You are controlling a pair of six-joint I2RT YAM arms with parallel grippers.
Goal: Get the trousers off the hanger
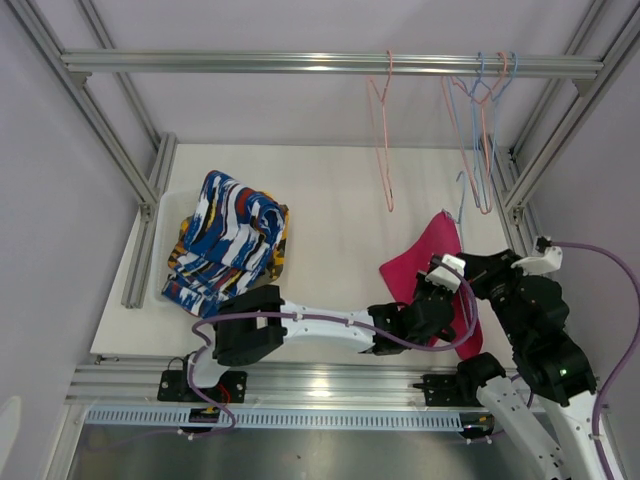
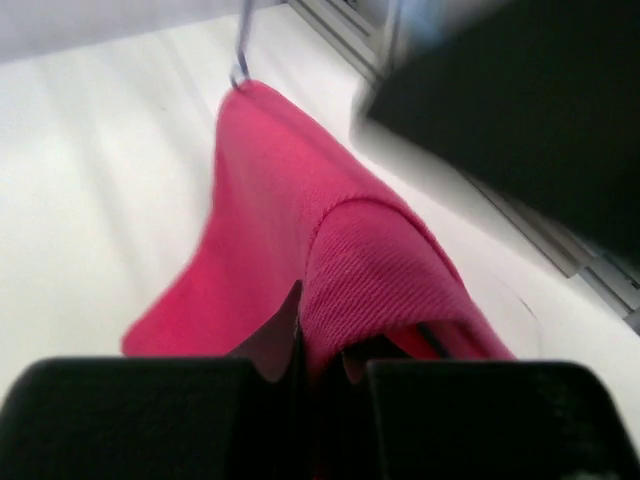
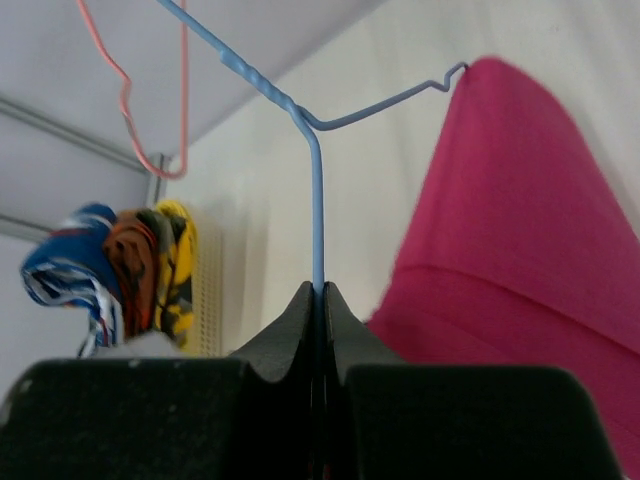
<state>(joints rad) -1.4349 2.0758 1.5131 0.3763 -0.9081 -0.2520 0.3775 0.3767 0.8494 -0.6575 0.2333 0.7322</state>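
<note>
Plain magenta trousers (image 1: 425,255) lie draped on a blue wire hanger (image 1: 460,200) at the table's right. My left gripper (image 1: 432,300) reaches in from the left and is shut on a fold of this cloth. In the left wrist view the gripper (image 2: 320,350) pinches the trousers (image 2: 290,220), and the hanger's end (image 2: 240,70) pokes out at their far tip. My right gripper (image 1: 448,270) is shut on the hanger; in the right wrist view its gripper (image 3: 321,295) clamps the blue hanger wire (image 3: 318,200), with the trousers (image 3: 520,230) to the right.
A white basket (image 1: 168,215) at the left holds a pile of patterned trousers (image 1: 230,240), also seen as a pile (image 3: 110,265) in the right wrist view. A pink hanger (image 1: 383,130) and several more hangers (image 1: 485,120) dangle from the top rail (image 1: 300,63).
</note>
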